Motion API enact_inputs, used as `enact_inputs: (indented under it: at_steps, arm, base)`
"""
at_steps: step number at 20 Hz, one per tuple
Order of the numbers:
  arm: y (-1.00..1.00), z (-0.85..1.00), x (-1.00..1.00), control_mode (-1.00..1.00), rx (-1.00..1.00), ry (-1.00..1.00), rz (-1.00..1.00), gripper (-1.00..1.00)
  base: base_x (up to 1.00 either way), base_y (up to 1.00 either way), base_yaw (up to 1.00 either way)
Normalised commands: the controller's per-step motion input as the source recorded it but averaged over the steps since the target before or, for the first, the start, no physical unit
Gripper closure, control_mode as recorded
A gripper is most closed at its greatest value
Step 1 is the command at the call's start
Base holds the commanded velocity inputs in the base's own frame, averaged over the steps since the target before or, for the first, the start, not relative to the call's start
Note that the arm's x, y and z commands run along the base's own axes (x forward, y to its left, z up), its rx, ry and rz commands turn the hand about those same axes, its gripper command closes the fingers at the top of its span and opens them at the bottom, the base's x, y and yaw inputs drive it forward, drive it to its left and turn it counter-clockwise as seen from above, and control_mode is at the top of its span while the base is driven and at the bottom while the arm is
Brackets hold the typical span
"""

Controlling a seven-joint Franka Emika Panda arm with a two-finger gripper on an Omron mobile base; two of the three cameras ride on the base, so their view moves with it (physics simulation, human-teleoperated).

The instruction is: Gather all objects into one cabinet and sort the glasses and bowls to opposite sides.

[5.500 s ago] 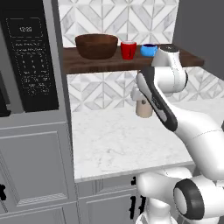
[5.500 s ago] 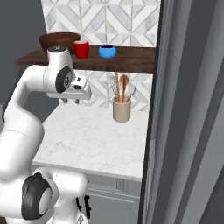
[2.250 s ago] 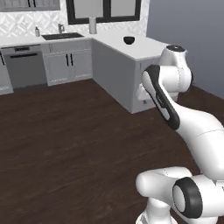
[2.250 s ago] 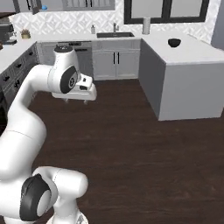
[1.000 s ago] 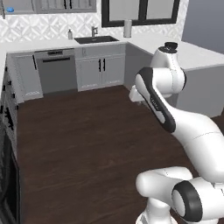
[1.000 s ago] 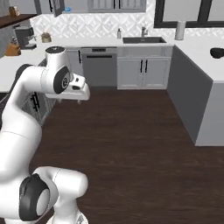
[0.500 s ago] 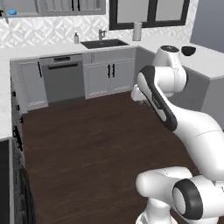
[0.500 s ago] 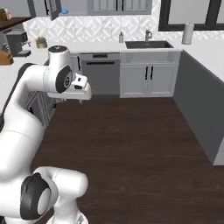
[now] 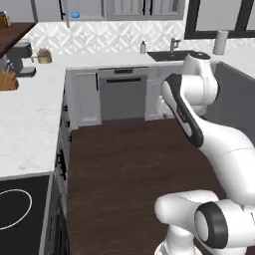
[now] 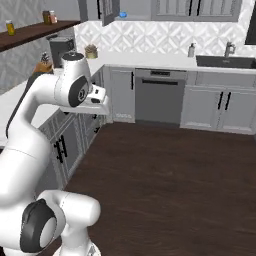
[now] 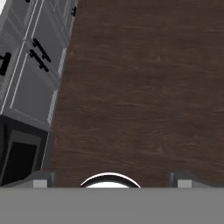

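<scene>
End effector (image 10: 102, 102) open wide and carrying nothing, tucked in front of the arm over the dark floor (image 10: 175, 170). Left base view: a small blue bowl (image 9: 74, 14) sits high by the upper cupboards, far ahead and left, above the white tabletop (image 9: 30, 119). Right base view: same blue bowl (image 10: 123, 14) up beside an open cupboard door, well above and beyond the end effector; a brown shelf (image 10: 35, 31) runs upper left. Hand view: fingertips (image 11: 41, 180) spread, floor beneath

I see dark wood floor (image 10: 165, 170), grey cabinets (image 10: 210, 107), dishwasher (image 10: 157, 97), sink faucet (image 10: 229, 49). Small blue bowl (image 10: 123, 14) sits in upper cabinet. My gripper (image 10: 100, 102) hangs over floor.
</scene>
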Motion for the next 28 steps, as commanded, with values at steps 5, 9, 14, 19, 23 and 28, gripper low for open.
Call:
enact_inputs:
  at_steps: [5,9,14,19,23,28]
  arm:
    - [0.00,0.00,0.00,1.00,0.00,0.00,0.00,-1.00]
    - [0.00,0.00,0.00,1.00,0.00,0.00,0.00,-1.00]
    - [0.00,0.00,0.00,1.00,0.00,0.00,0.00,-1.00]
    - [0.00,0.00,0.00,1.00,0.00,0.00,0.00,-1.00]
    - [0.00,0.00,0.00,1.00,0.00,0.00,0.00,-1.00]
    - [0.00,0.00,0.00,1.00,0.00,0.00,0.00,-1.00]
  base:
    - [0.77,-0.07,0.46]
    - [1.00,-0.17,0.16]
    - [1.00,-0.34,0.00]
    - [1.00,-0.22,0.00]
    - [1.00,-0.48,-0.06]
    - [0.88,-0.76,-0.11]
